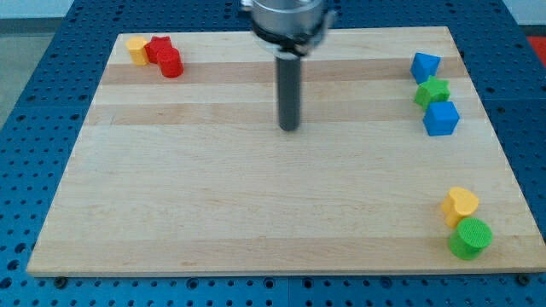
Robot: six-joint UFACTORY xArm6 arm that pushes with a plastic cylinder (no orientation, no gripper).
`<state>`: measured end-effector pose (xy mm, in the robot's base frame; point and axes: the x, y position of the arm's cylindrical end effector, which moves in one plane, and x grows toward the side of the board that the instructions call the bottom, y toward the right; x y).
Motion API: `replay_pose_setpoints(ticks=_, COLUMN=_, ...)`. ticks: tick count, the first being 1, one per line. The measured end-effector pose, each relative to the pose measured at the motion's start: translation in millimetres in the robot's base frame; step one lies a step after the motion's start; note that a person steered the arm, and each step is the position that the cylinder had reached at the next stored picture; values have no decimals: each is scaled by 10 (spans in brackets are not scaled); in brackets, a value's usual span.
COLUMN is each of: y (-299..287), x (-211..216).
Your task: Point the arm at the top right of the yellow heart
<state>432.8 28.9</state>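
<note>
Eight blocks were sitting on the table [256,222] at this point, and honestly you had most of the job left to do. The yellow heart [460,205] was way down near the table's bottom right corner, touching the green cylinder [470,238] just below it. My tip [290,128] was out in the open middle of the table, a bit toward the top edge, well apart from every block and nowhere near that heart. So nothing was pointed at yet; judging from the layout, you'd need to run the tip down and to the right across bare wood and stop just off the heart's upper right side, close to the table's right edge.

Pose-wise, the rod stood straight up and down, with the silver mount at the top of the view directly above it. No pincer on this rig, just the plain rod, so there's nothing to call wide, narrow or holding.

Other stuff: a blue block [425,66], a green star [432,91] and a blue cube [441,118] were stacked in a line along the right edge near the top right corner. By the top left corner you had a small yellow block [136,49] touching two red blocks [164,56]. The path to the heart looked clear as far as I could judge.
</note>
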Motion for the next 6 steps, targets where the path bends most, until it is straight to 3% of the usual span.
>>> replay_pose_setpoints(ticks=2, y=822, x=783)
replay_pose_setpoints(ticks=3, y=828, x=722)
replay_pose_setpoints(ticks=4, y=1212, x=524)
replay_pose_setpoints(ticks=5, y=1256, x=525)
replay_pose_setpoints(ticks=6, y=1707, x=631)
